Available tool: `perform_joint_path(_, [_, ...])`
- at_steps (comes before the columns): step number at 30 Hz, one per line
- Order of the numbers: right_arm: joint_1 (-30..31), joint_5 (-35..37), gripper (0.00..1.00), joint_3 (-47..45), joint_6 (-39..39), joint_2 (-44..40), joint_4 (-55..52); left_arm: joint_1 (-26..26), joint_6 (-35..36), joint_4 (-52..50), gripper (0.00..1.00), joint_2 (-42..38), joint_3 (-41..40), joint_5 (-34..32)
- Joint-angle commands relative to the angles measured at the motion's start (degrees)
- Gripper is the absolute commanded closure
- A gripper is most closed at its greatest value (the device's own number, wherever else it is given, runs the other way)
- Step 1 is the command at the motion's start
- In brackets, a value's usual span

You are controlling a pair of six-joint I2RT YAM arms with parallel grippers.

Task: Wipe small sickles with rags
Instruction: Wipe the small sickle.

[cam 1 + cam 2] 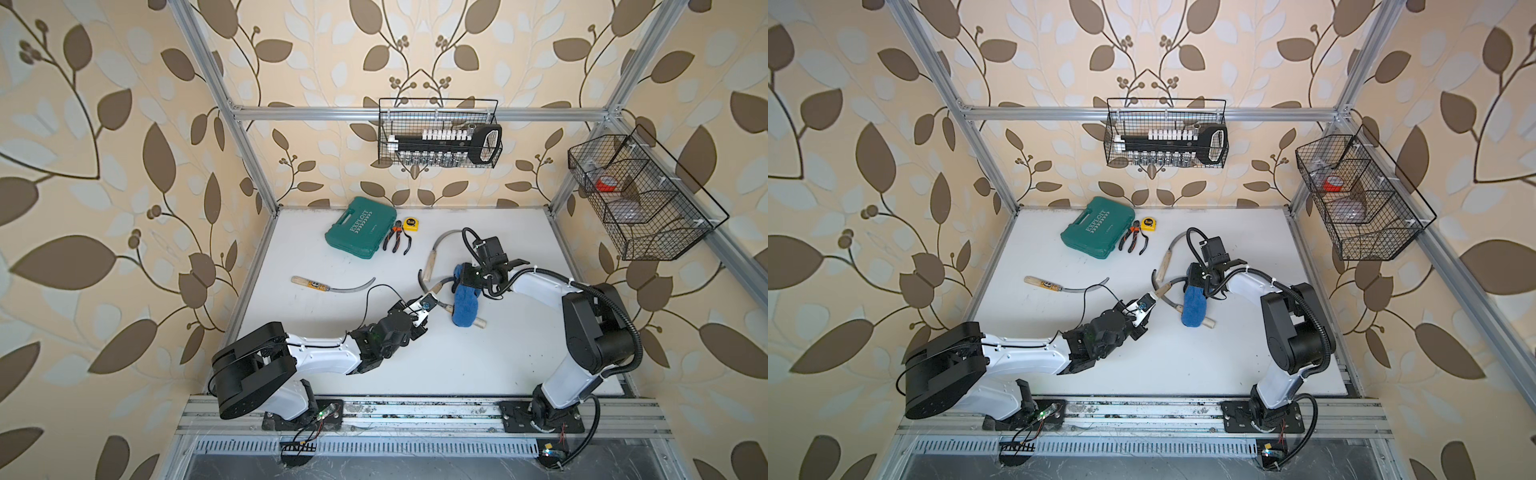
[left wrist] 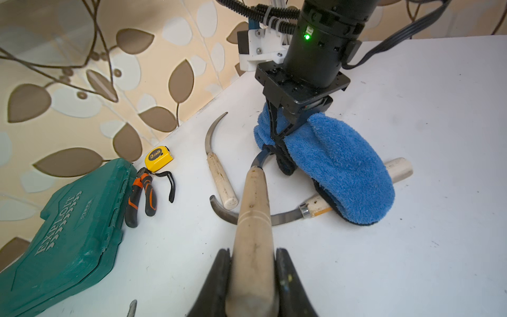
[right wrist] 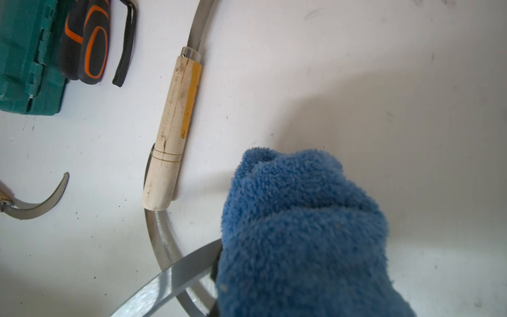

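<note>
Nearest the base, the left gripper [image 2: 253,256] is clamped on the pale wooden handle of the held sickle [image 2: 253,216], lifted above the white table [image 1: 457,365] with its blade pointing away toward the other arm. That blade runs into the blue cloth [image 2: 337,170], which the right gripper [image 2: 279,145] pinches closed from above, so the fabric wraps the metal. The lower end of the cloth drapes over the handle of a second sickle [image 2: 285,216] lying flat, its butt showing past the fabric. Just beyond, a third sickle [image 2: 219,178] lies with its handle end touching that blade's tip. A fourth sickle [image 1: 328,286] rests well apart toward the left side. At the back stand a teal case [image 1: 360,232], pliers [image 1: 397,241] beside it, and a yellow tape measure [image 1: 410,224]
</note>
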Motion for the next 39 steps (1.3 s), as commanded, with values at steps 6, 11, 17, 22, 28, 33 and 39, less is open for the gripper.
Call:
perform_joint_path(6, [5.81, 7.76, 1.00, 2.32, -0.92, -1.86, -0.73, -0.68, 0.63, 4.85, 1.00, -2.71, 0.16, -3.45])
perform_joint_path(11, [12.83, 4.57, 1.00, -0.22, -1.51, -9.58, 2.80, -0.70, 0.83, 4.77, 1.00, -0.62, 1.61, -6.05])
perform_joint_path(17, [12.68, 20.34, 1.00, -0.55, 1.33, -16.48, -4.36, -0.61, 0.74, 4.94, 1.00, -0.55, 1.81, -7.40])
perform_joint_path(22, [4.47, 30.92, 1.00, -0.07, 3.95, -17.80, -12.19, -0.65, 0.60, 4.81, 1.00, -1.18, 1.44, -7.11])
perform_joint_path(28, [0.10, 37.55, 1.00, 6.49, 2.73, -8.46, -18.52, -0.64, 0.55, 4.59, 1.00, -1.55, 1.24, -6.33])
perform_joint_path(33, [0.96, 31.43, 1.00, 11.33, -1.48, 0.65, -16.09, -0.69, 0.29, 4.40, 1.00, -2.22, 0.94, -5.47])
perform_joint_path(39, [0.98, 23.51, 1.00, 18.12, -5.54, 12.02, -15.02, -0.65, 0.25, 4.33, 1.00, -2.70, 0.60, -4.73])
